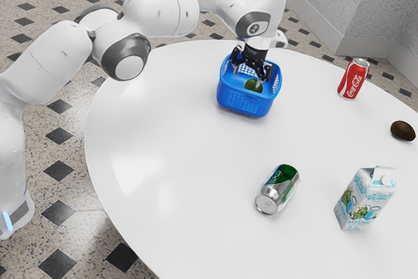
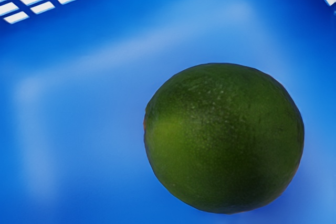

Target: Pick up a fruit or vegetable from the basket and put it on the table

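Keeping watch: my fingers [image 1: 258,83] spread apart, unclenched; round green fruit [image 2: 224,139] close beneath them, inside basket [image 1: 244,104]. Probably firm, fairly light, skin apt to slip; I'd pinch across widest part, evenly.

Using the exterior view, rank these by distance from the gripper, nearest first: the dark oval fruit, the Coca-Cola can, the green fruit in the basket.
Measured from the gripper:
1. Green fruit: inside the basket, just below the gripper.
2. Coca-Cola can: standing toward the exterior view's right.
3. Dark oval fruit: beyond the can, at the exterior view's far right.
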You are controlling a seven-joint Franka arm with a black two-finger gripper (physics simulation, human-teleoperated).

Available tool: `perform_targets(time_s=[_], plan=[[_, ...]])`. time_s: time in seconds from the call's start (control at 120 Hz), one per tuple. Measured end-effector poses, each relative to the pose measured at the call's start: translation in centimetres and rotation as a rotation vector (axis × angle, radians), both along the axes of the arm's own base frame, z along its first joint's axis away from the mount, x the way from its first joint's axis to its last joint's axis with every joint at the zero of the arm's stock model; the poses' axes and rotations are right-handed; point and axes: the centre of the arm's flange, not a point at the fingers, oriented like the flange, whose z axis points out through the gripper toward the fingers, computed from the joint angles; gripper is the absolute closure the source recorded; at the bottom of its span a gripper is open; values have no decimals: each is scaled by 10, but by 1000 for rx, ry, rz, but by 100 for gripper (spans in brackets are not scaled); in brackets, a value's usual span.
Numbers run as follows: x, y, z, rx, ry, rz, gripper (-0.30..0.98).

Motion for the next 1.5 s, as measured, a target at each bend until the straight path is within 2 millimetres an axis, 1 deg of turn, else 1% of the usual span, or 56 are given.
perform_targets(time_s=[0.075, 0.292, 0.6, 0.767, 1.383, 1.45, 1.5], plan=[[1, -1, -1, -2, -5, -3, 0], [7, -2, -14, -14, -15, -8, 0], [13, 2, -18, 4, -56, -23, 0], [19, 4, -30, 15, -74, -34, 0], [31, 5, -50, 42, -130, -68, 0], [32, 4, -50, 40, -133, -73, 3], [32, 3, -50, 30, -137, -74, 8]])
